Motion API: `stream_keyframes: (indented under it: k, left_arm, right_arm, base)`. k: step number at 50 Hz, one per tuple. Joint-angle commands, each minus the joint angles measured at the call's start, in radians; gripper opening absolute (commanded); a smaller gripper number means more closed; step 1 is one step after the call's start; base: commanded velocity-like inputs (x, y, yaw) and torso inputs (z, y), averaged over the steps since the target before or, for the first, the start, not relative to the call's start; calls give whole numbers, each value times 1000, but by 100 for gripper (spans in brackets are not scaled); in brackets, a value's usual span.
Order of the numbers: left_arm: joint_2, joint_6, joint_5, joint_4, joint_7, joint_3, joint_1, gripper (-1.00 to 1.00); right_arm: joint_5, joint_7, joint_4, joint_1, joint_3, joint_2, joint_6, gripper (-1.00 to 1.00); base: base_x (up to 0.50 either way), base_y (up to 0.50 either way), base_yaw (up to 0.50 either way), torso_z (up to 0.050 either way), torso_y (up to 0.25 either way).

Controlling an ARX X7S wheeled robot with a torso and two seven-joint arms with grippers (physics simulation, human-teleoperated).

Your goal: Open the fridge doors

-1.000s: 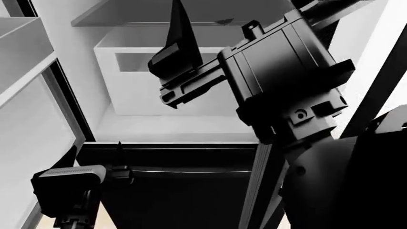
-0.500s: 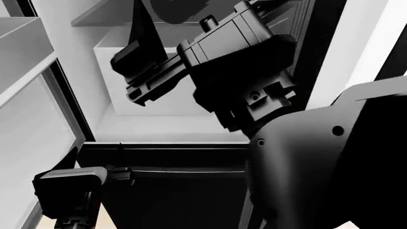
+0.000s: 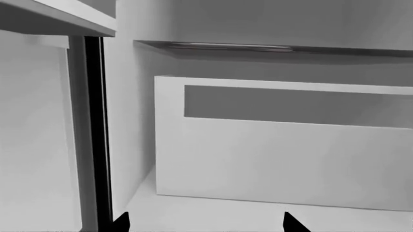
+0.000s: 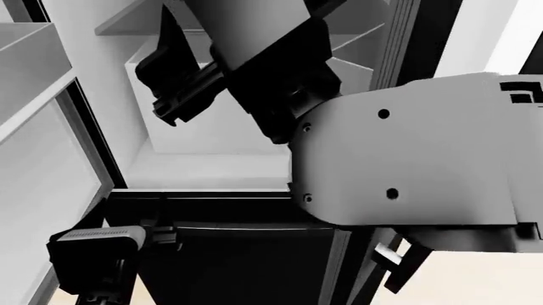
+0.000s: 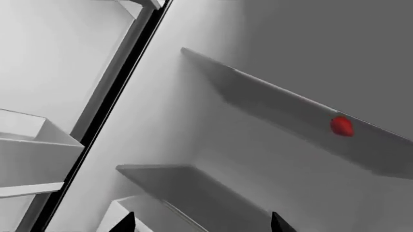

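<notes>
The inside of the open fridge doors (image 4: 34, 190) looks like smooth, matt white plastic, edged by a glossy black seal strip (image 3: 95, 135). The fridge's white drawer bin (image 3: 277, 159) has the same plain, matt, plastic look, and the shelf (image 3: 271, 47) above it shows a thin, shiny, glass-like front edge. The right arm's large shell (image 4: 407, 159) is smooth pale plastic with a soft sheen. The right gripper (image 4: 174, 95) is matt black. A small red object (image 5: 341, 126) looks glossy.

Kitchen: open fridge (image 4: 212, 165), white shelves (image 5: 193, 193).
</notes>
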Motion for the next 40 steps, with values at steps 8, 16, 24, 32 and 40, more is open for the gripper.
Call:
stream_keyframes:
  k: [8,16,24,32,40]
  left_arm:
    - [22,-36,-3,14,28,-27,3,100]
    - [24,-29,-1,9,31,-28,7,100]
    - [21,-29,-5,16,26,-33,8,100]
    - [24,-31,-4,15,26,-32,7,100]
    - [15,-28,-3,33,19,-35,19,100]
  right_arm:
    - [-2,-123,122,-109,68,-13,-98,100]
    - [-34,6,9,-164,79,74,-140,100]
    - [-83,206,-191,-204,94,194,-166,100]
    - [-146,371,-373,-257,101,326,-190,100]
    - [-177,496,-554,-270,122,523,-196,100]
  base:
    - [0,0,0,0,0]
    - [0,0,0,0,0]
    - [0,0,0,0,0]
    - [0,0,0,0,0]
    - [0,0,0,0,0]
